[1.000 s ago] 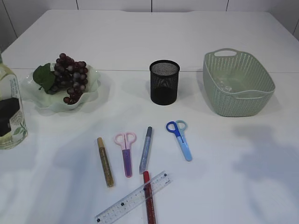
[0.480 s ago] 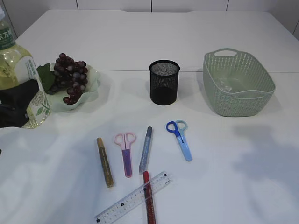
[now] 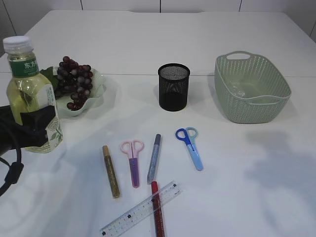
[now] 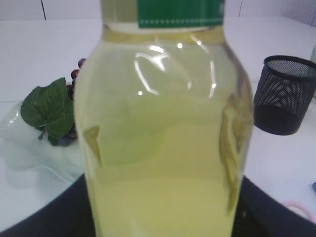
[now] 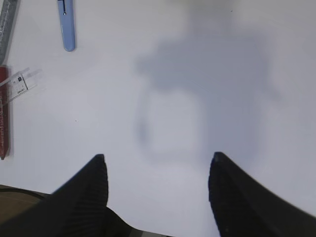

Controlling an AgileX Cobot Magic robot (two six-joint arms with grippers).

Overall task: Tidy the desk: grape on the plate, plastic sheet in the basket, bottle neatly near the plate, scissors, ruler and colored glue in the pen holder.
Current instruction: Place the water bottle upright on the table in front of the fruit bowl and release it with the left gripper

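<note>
My left gripper (image 3: pixel 35 127) is shut on the bottle (image 3: pixel 30 91), a clear bottle of yellow drink with a white cap, held upright just left of the plate (image 3: pixel 101 96). The bottle (image 4: pixel 163 138) fills the left wrist view. The grape (image 3: pixel 74 81) lies on the plate. Pink scissors (image 3: pixel 132 160), blue scissors (image 3: pixel 190 147), a ruler (image 3: pixel 140 210) and gold (image 3: pixel 111 170), grey (image 3: pixel 154 158) and red (image 3: pixel 157 212) glue lie in front of the pen holder (image 3: pixel 174 86). A clear plastic sheet (image 3: pixel 240 91) shows faintly inside the basket (image 3: pixel 256 106). My right gripper (image 5: pixel 157 159) hangs open over bare table.
The right wrist view catches the blue scissors' tip (image 5: pixel 68 29), the ruler's end (image 5: pixel 19 81) and the red glue (image 5: pixel 4 116) at its left edge. The pen holder (image 4: pixel 286 94) and the grape's leaf (image 4: pixel 47 108) flank the bottle in the left wrist view.
The bottle has moved right from the far left edge into full view beside the plate, still in my left gripper. The other things have not moved.
</note>
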